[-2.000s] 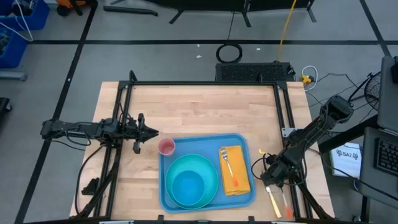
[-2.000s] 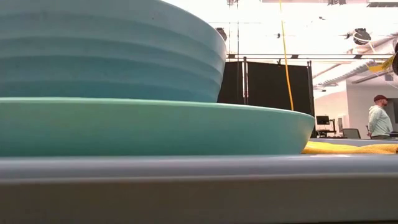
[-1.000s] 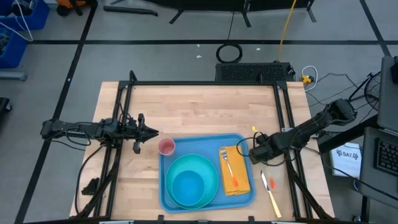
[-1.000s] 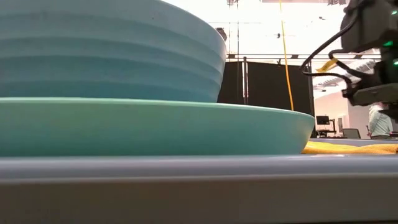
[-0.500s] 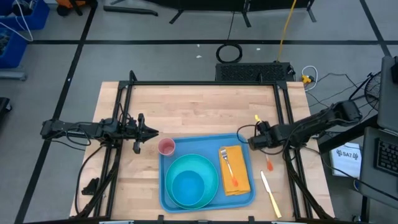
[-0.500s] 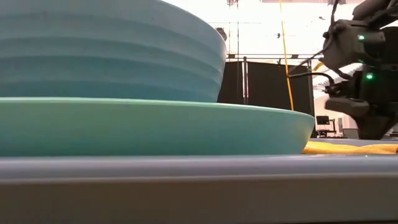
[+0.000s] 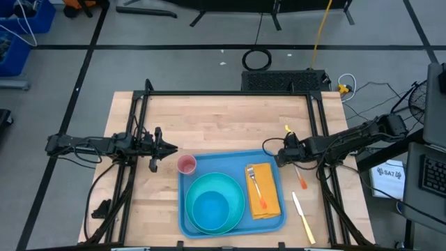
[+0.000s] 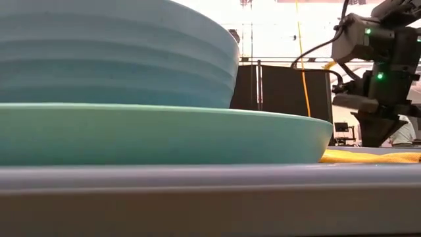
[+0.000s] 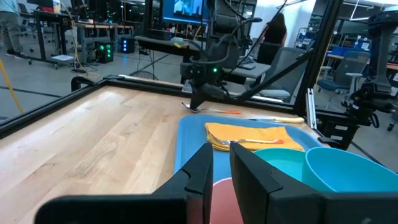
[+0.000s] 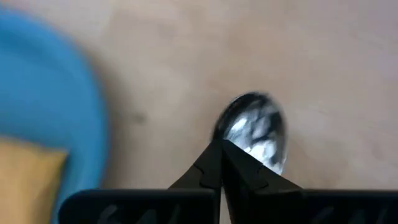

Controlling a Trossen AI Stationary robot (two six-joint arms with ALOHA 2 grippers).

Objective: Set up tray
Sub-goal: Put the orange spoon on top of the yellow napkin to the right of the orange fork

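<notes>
- Tray [image 7: 233,155]: blue, lies flat at the 6 o'clock edge of the table [image 7: 223,118] in the high view. It carries a turquoise plate [image 7: 197,187] with a bowl [image 7: 209,209] stacked on it, and a yellow napkin [image 7: 263,189] at 3 o'clock of the plate. A fork [image 7: 255,187] lies on the napkin.
- Pink cup [image 7: 186,164]: sits at the tray's 10 o'clock corner, on or just over the rim; which cannot be told.
- Off-tray cutlery: a knife [image 7: 302,217] lies on the bare table at 3 o'clock of the tray.
- Right gripper [image 7: 282,156]: positioned just off the tray's 2 o'clock corner. Fingers are clenched on a spoon [image 10: 255,129], whose bowl projects past the fingertips over bare wood in the right wrist view.
- Left gripper [image 7: 169,147]: waits at 9 o'clock of the cup, fingers [image 9: 200,169] a narrow gap apart, holding nothing.
- Step in hand (judgement): setting the spoon down on the bare table beside the tray.
- Next move (judgement): open the fingers and release the spoon about here, on the bare table.
</notes>
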